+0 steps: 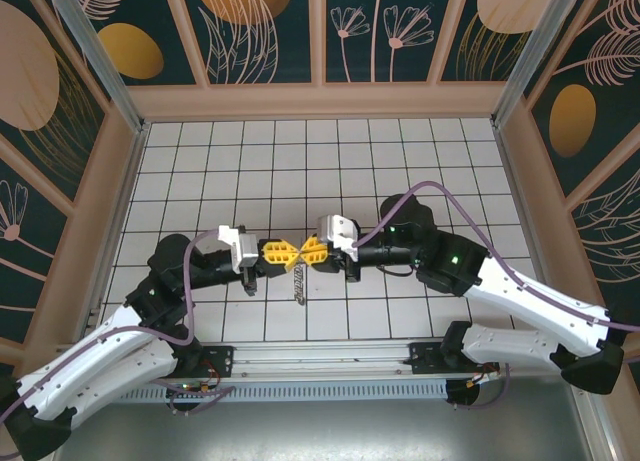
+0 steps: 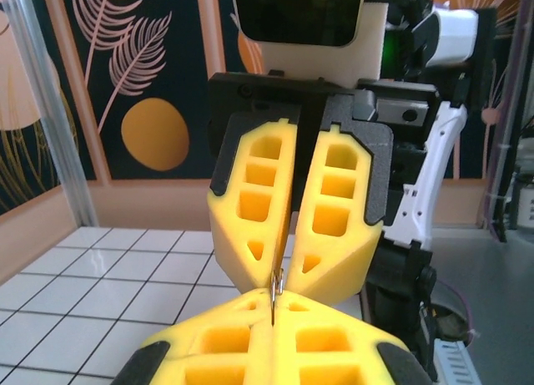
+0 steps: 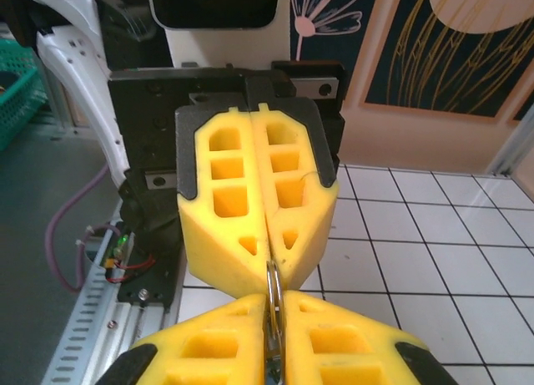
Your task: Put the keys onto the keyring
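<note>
I am holding the yellow-padded left gripper [image 1: 283,253] and right gripper [image 1: 301,253] tip to tip, the left jaws pinching closed on, and the right jaws slightly open around, the thin silvery metal keyring [image 3: 273,290], which is standing upright and edge-on between them.

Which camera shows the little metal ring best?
The right wrist camera: the metal ring sits close up, its curved rim clear between the yellow fingers. The left wrist camera catches a thin silver sliver of it. From the top camera it is too small to tell.
</note>
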